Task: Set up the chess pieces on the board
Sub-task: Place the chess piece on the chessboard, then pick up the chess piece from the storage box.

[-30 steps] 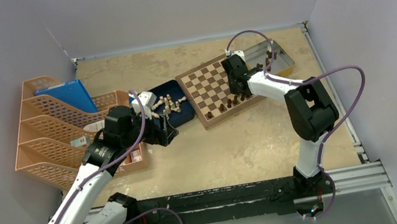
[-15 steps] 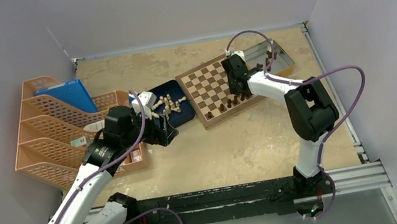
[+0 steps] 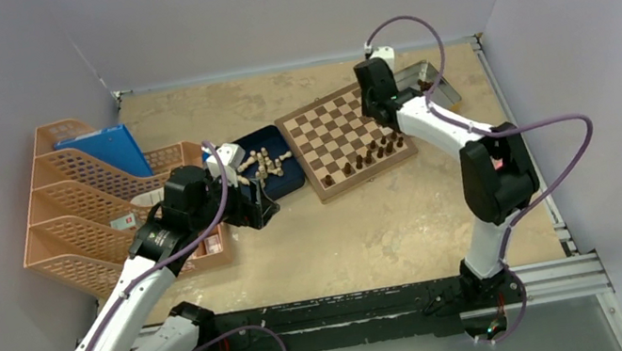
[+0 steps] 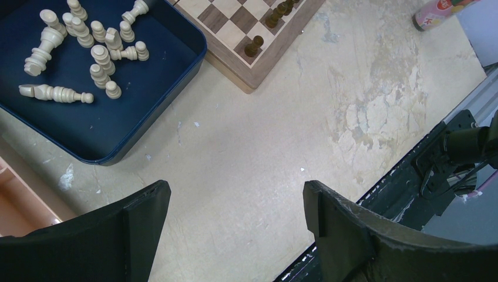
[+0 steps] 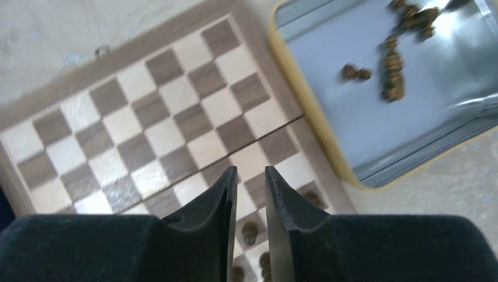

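The board (image 3: 334, 133) lies at the back centre, with several dark chess pieces (image 3: 370, 154) standing along its near right edge. My right gripper (image 3: 374, 100) hovers over the board's far right corner beside the silver tin (image 3: 444, 94). In the right wrist view its jaws (image 5: 251, 171) stand open by a narrow gap with nothing between them. Below them are the board (image 5: 147, 123) and dark pieces (image 5: 250, 232); more dark pieces (image 5: 390, 70) lie in the tin (image 5: 352, 111). My left gripper (image 4: 235, 191) hangs wide open and empty over bare table.
A dark blue tray (image 3: 293, 181) left of the board holds cream pieces (image 3: 259, 163), and shows in the left wrist view as the tray (image 4: 135, 117). Orange file racks (image 3: 83, 204) with a blue folder (image 3: 107, 148) fill the left. A metal rail (image 3: 386, 306) runs along the near edge.
My right gripper has drawn back from the board's near right rows toward the far corner by the tin, its jaws parting slightly. The left arm has not moved.
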Robot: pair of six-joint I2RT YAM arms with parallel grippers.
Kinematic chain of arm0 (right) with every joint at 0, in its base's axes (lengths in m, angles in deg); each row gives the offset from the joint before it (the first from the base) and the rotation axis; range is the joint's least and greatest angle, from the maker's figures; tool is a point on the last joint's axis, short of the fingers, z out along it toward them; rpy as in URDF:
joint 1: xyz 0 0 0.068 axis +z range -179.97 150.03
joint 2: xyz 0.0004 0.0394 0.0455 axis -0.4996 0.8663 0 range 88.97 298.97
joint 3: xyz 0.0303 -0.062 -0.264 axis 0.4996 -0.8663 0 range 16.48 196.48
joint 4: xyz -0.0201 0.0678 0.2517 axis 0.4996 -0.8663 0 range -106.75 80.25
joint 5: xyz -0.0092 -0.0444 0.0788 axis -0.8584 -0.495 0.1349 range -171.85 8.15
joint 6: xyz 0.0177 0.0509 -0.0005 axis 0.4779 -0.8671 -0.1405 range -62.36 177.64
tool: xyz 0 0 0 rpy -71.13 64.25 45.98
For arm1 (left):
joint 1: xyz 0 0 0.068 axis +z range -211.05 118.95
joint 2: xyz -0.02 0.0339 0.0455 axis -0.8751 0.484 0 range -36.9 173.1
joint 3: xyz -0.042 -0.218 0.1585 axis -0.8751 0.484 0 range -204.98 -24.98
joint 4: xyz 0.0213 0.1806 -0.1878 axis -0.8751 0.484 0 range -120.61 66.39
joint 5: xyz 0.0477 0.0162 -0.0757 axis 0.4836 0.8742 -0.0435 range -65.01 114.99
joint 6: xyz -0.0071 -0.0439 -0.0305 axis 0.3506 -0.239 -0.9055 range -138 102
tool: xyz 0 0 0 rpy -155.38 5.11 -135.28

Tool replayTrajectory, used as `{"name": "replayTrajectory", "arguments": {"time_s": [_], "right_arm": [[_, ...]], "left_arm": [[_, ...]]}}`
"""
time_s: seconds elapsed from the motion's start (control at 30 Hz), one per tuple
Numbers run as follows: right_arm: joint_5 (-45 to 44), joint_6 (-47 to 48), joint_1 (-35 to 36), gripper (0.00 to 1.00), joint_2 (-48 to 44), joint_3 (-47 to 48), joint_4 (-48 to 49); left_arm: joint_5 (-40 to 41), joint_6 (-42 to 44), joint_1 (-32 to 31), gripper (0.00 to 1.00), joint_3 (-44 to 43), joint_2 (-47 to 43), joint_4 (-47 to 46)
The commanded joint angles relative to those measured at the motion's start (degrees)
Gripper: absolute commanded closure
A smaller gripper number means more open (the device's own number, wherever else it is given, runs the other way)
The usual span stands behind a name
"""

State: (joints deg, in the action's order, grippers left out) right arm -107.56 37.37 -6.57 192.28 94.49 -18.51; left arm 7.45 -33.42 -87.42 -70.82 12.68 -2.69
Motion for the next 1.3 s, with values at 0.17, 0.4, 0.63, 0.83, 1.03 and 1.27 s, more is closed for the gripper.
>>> {"name": "replayTrajectory", "arguments": {"time_s": [0.17,0.4,0.63,0.83,1.03,1.27], "right_arm": [[0.3,3.5,-12.8,0.73,3.3,7.9,5.1],[4.7,0.5,-17.2,0.74,10.9,13.2,3.7],[6.3,-11.3,-19.1,0.74,16.5,16.8,3.5],[4.6,-21.2,-19.1,0.74,19.0,18.8,1.8],[-0.3,-30.6,-19.1,0.74,22.3,23.8,-5.9],[-2.1,-39.5,-19.2,0.72,23.3,25.6,-11.7]], "left_arm": [[0.3,1.0,0.3,0.17,-0.7,-0.6,-1.8],[2.2,1.0,0.3,0.17,-0.7,-0.8,-1.5],[3.1,1.0,0.3,0.17,-0.8,-0.5,-1.2],[3.6,1.0,0.3,0.17,-0.7,-0.6,-1.1],[3.7,1.0,0.3,0.17,-0.7,-0.6,-1.0],[3.7,0.9,0.3,0.17,-0.7,-1.0,-0.9]]}}
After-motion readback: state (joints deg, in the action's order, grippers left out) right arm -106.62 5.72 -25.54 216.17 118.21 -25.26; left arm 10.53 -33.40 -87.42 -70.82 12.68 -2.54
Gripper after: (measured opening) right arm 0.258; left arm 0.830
